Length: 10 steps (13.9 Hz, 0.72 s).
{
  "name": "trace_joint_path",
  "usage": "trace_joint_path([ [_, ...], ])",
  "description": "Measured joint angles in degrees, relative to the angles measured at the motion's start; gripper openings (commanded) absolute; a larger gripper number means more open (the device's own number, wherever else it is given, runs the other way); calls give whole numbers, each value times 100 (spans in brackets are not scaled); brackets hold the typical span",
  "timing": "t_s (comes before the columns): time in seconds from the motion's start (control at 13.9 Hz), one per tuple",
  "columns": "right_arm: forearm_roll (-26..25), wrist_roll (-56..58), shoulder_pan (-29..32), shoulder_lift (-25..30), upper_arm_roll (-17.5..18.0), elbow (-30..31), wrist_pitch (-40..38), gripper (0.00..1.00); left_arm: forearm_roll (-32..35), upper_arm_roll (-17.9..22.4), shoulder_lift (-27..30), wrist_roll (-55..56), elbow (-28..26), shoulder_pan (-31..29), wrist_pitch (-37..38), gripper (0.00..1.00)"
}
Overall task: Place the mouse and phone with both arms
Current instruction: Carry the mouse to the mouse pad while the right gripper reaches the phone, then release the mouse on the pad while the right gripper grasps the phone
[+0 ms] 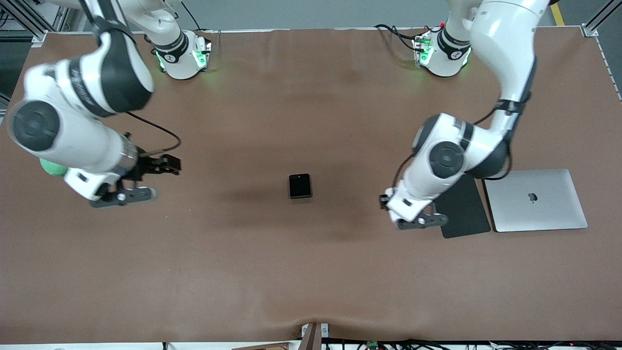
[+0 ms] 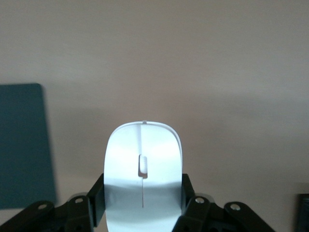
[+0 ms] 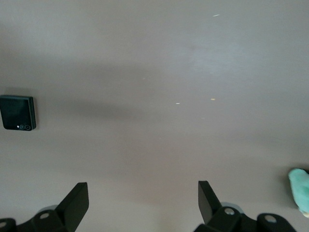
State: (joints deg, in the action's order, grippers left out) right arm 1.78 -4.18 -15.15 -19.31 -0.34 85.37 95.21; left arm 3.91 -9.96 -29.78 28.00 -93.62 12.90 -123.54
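The white mouse [image 2: 143, 169] with a thin grey line down its middle is clamped between the fingers of my left gripper [image 2: 143, 203]. That gripper [image 1: 417, 218] hangs over the brown table beside the dark pad's edge, and the arm hides the mouse in the front view. The black, nearly square phone [image 1: 300, 185] lies flat at the table's middle, apart from both grippers. It also shows in the right wrist view [image 3: 18, 112]. My right gripper [image 3: 142, 200] is open and empty over bare table toward the right arm's end [image 1: 150, 170].
A matte dark-grey pad [image 1: 464, 206] lies toward the left arm's end, also in the left wrist view [image 2: 21, 145]. A closed silver laptop [image 1: 534, 199] lies beside it. A green object [image 1: 52, 167] sits under the right arm, also in the right wrist view [image 3: 300, 188].
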Motion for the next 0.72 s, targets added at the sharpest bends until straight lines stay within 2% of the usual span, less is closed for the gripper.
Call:
trace_joint_path([
  [0.22,1,-20,-436,-420,3,-19,488,100,0,-49,134,-725,-414,-731,-1,54],
  [0.36,1,-419,-805,-676,5,-32,920,100,0,-51,140,-1201,-599,-1103,-3,54],
  [0.72,2,-1297,-1434,-1173,7,-55,1653,100,0,-56,110,-1545,-1034,-1636,-224,54],
])
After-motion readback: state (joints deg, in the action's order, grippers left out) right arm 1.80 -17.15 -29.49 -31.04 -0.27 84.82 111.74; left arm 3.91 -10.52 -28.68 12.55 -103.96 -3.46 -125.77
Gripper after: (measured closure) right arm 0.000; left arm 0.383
